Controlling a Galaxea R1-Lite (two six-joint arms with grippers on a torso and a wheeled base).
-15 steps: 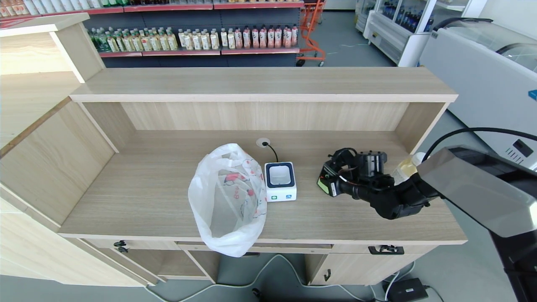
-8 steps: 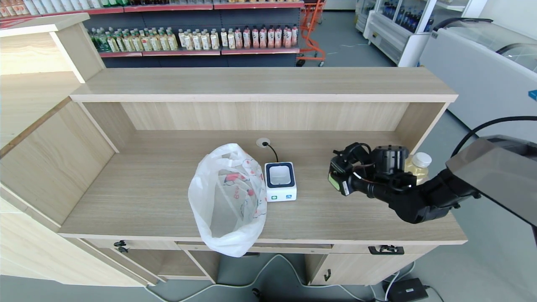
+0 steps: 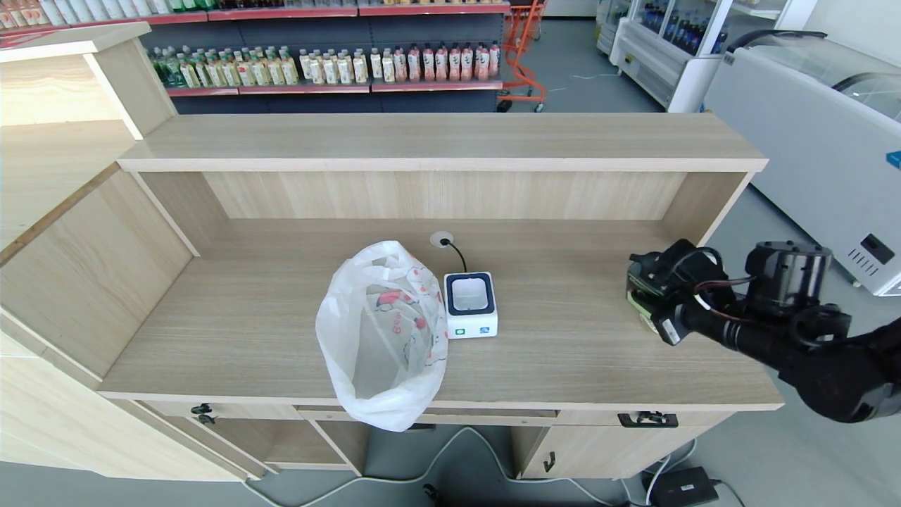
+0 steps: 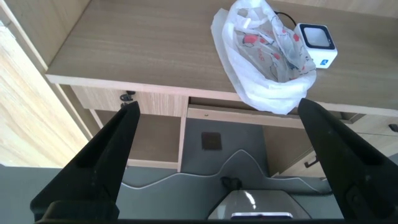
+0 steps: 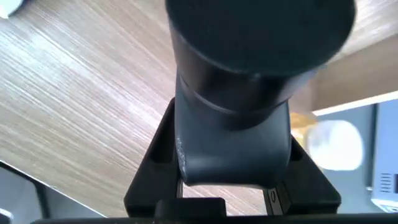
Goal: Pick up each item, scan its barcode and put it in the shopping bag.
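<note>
A white plastic shopping bag (image 3: 383, 331) stands open on the wooden counter, with a small white barcode scanner (image 3: 470, 304) just to its right. My right gripper (image 3: 651, 299) hovers low over the counter's right end. A pale yellow bottle with a white cap (image 5: 333, 144) shows blurred beyond that wrist, close to the gripper. My left gripper (image 4: 217, 106) hangs open and empty in front of the counter and above its level. From there the shopping bag (image 4: 267, 56) and the scanner (image 4: 317, 45) lie ahead of it.
The counter (image 3: 563, 352) has a raised back shelf (image 3: 436, 144) and side walls that box in the work surface. A black cable (image 3: 456, 255) runs from the scanner to a hole at the back. Drawers (image 4: 155, 115) sit under the front edge.
My right arm has swung right from beside the scanner to the counter's right end. It now covers the bottle that stood in sight there.
</note>
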